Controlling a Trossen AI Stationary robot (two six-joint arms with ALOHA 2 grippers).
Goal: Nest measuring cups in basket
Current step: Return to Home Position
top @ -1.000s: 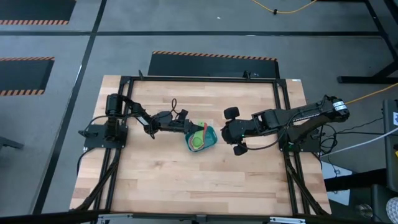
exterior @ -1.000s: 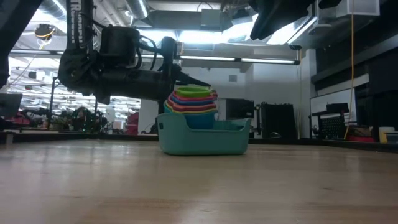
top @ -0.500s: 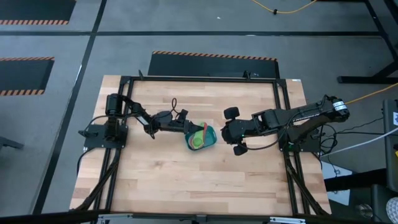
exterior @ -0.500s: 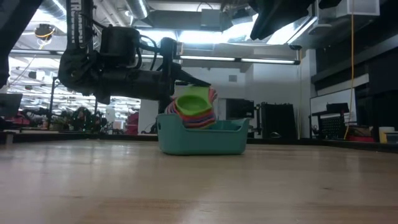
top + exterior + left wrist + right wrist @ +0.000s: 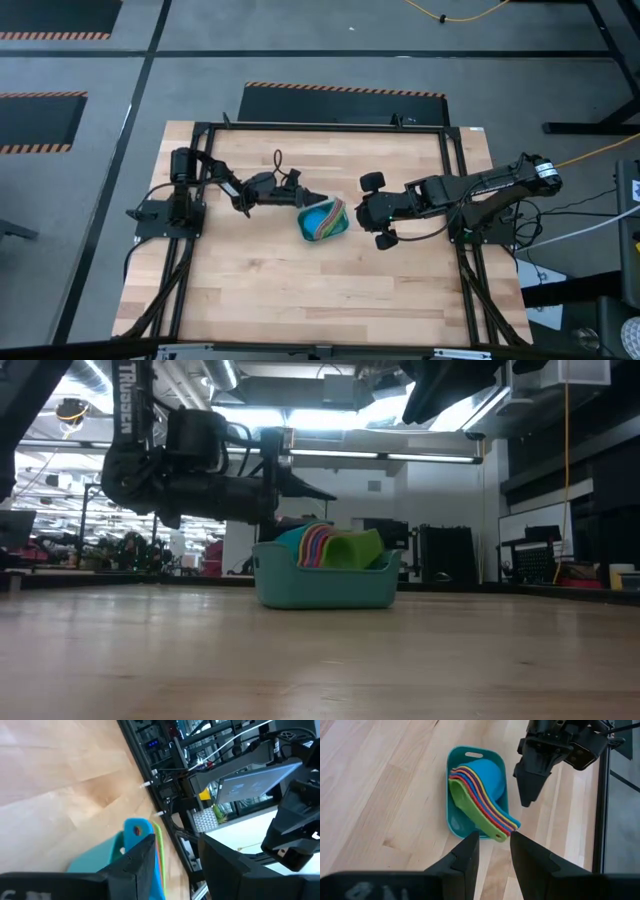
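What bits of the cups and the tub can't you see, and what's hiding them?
Low view: the basket hides the bottoms of the measuring cups.
Right wrist view: the cups sit inside each other, so most show only thin rims; the stack covers part of the basket's floor.
Left wrist view: fingers of the left hand block much of the basket.
High view: cups too small to count.
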